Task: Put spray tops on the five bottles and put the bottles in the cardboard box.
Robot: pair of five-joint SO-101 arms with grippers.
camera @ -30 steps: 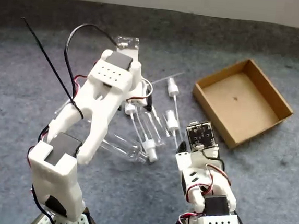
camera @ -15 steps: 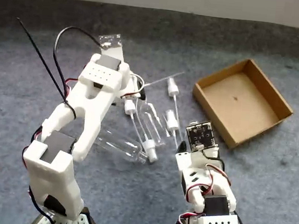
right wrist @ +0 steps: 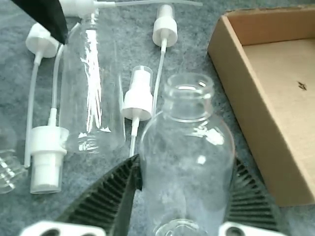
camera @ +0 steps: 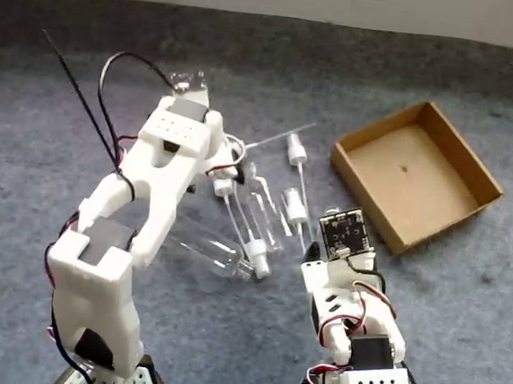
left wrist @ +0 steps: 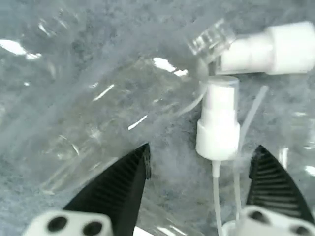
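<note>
Right gripper clamps an uncapped bottle, neck free for capping — left gripper, jaws spread, hovers over a spray top, likely to fetch it; cardboard box upper right in high view

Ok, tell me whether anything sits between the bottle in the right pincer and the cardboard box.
Nothing visible does. The right pincer grips the uncapped bottle; just carpet lies between it and the cardboard box's near wall. The loose spray tops lie on the bottle's other side.
</note>
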